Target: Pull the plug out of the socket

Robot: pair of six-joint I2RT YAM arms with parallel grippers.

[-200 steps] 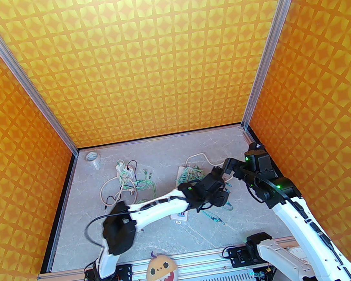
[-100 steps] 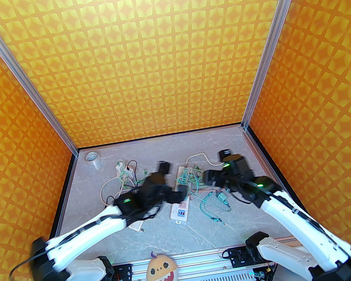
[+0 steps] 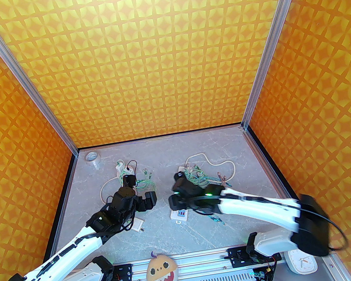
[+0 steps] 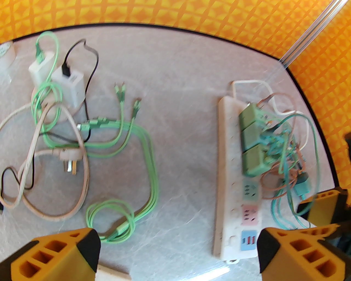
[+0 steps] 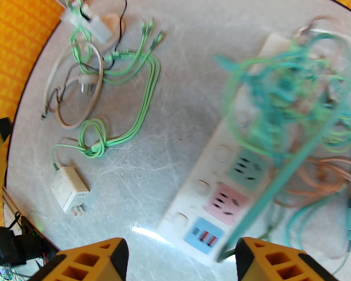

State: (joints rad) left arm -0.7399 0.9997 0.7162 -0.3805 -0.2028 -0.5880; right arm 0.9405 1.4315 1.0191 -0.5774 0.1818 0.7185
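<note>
The socket [image 4: 235, 175] is a long white power strip lying lengthwise on the table, also seen in the right wrist view [image 5: 208, 197] and from above [image 3: 180, 215]. Three green plugs [image 4: 251, 137] sit side by side in its far outlets, under a tangle of teal and orange cables [image 5: 288, 109]. The green, pink and blue faces nearer me are free. My right gripper [image 5: 181, 263] hovers open over the strip's near end, a teal cable running past its right finger [image 5: 277, 263]. My left gripper [image 4: 178, 260] is wide open, left of the strip, holding nothing.
A loose white charger [image 5: 70, 189] lies left of the strip. Green cables, a white cord with a plug [image 4: 70, 160] and two white adapters [image 4: 54, 74] spread at the back left. A tape roll [image 3: 93, 157] sits in the far left corner.
My left arm has swung back from over the strip to its left side, its jaws opening wide. My right arm has moved from the far right to above the strip, jaws narrowing somewhat.
</note>
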